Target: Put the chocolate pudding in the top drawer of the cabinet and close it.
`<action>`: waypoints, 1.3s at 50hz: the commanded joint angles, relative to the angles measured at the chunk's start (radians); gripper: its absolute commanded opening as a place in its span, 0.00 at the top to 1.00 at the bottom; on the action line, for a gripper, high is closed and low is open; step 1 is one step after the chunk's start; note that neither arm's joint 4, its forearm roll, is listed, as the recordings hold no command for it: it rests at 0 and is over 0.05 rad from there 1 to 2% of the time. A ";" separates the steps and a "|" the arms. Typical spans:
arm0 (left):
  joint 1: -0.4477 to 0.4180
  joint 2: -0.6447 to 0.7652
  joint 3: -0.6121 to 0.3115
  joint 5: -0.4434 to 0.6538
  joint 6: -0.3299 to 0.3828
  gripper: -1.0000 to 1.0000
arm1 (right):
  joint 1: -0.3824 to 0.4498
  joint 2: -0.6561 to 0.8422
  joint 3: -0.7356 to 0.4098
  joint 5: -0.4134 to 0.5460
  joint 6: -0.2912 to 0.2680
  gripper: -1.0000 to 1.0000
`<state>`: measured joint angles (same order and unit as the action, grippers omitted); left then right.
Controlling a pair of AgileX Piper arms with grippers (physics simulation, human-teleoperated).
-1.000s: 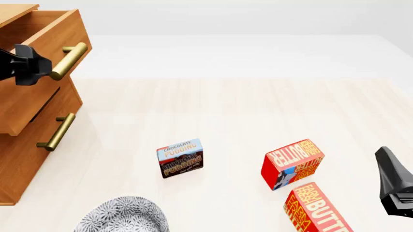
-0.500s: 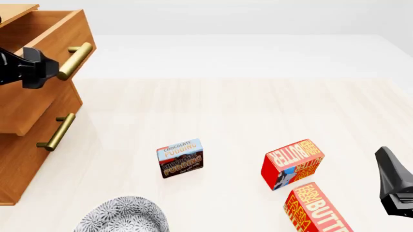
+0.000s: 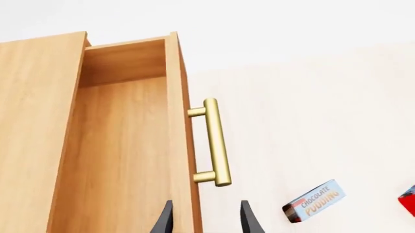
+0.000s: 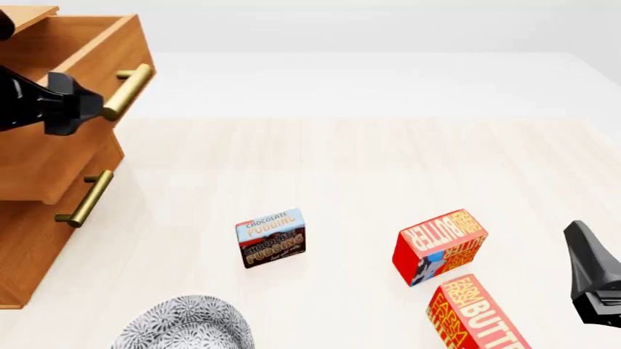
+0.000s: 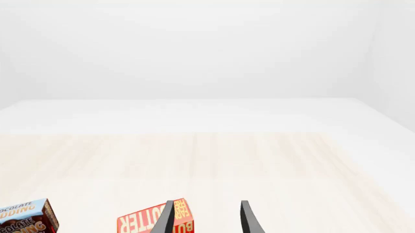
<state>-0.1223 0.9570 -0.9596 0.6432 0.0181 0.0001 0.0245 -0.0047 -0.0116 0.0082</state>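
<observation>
The cabinet (image 4: 25,247) stands at the left with its top drawer (image 4: 54,156) pulled out, plain wood interior (image 3: 123,155) showing. My left gripper (image 4: 83,105) (image 3: 206,221) is open just behind the near end of the drawer's brass handle (image 4: 126,91) (image 3: 217,143), its fingers either side of the drawer's front edge. The chocolate pudding (image 4: 270,238) (image 3: 314,201) (image 5: 26,218) lies on the table, touched by nothing. My right gripper (image 4: 585,254) (image 5: 206,221) hangs open at the right edge, holding nothing.
Two red-and-yellow butter boxes (image 4: 438,247) (image 4: 475,316) lie right of the pudding, one showing in the right wrist view as butter box (image 5: 146,222). A patterned grey bowl (image 4: 185,323) sits at the front left. The middle drawer's handle (image 4: 83,200) sticks out below.
The top drawer has slid further out, toward the right in the front view, and my left gripper moved with it. The right arm and the boxes have not moved.
</observation>
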 commanded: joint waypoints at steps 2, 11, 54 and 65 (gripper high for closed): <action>-0.040 -0.013 0.015 0.031 0.010 0.00 | 0.000 0.000 0.000 0.000 0.000 0.00; -0.074 -0.009 0.000 0.036 0.010 0.00 | 0.000 0.000 0.000 0.000 0.000 0.00; -0.259 0.084 -0.077 0.002 -0.041 0.00 | 0.000 -0.001 0.000 0.000 0.000 0.00; -0.289 0.099 -0.097 0.004 -0.050 0.00 | 0.000 0.000 0.000 0.000 0.000 0.00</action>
<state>-0.3646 1.0359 -1.0308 0.6532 -0.0348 0.0000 0.0243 -0.0047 -0.0115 0.0082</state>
